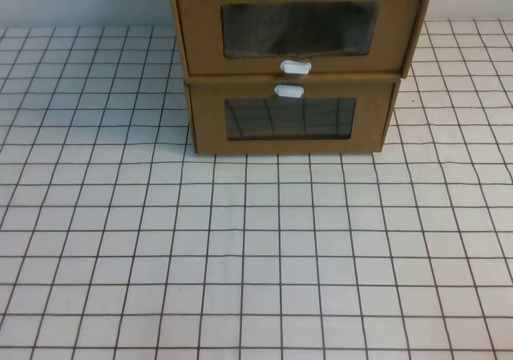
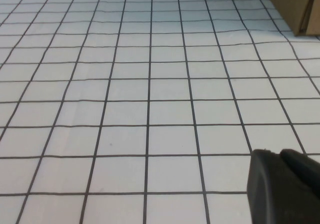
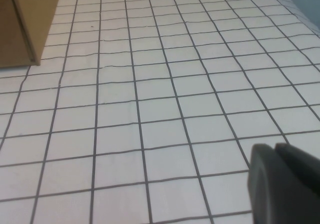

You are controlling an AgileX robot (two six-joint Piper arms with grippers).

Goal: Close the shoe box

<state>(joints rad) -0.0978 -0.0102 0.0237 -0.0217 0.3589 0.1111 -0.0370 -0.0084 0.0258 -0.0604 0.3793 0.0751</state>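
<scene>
Shoe box sits at the far edge, both arms hanging back

Tabletop (image 1: 256,256) comes first, a white surface ruled with a dark grid. On it at the far middle stand two brown cardboard drawers, stacked. The shoe box (image 1: 298,25) is the upper one, white pull tab (image 1: 295,66) under its window; the lower drawer (image 1: 290,118) carries its tab above. Left end effector (image 2: 285,186) and right end effector (image 3: 282,184) each hover low over bare grid, well apart from the boxes; both are closed.

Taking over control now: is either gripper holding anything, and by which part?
Nothing is held. Left gripper and right gripper hang over bare table, away from the shoe box.
</scene>
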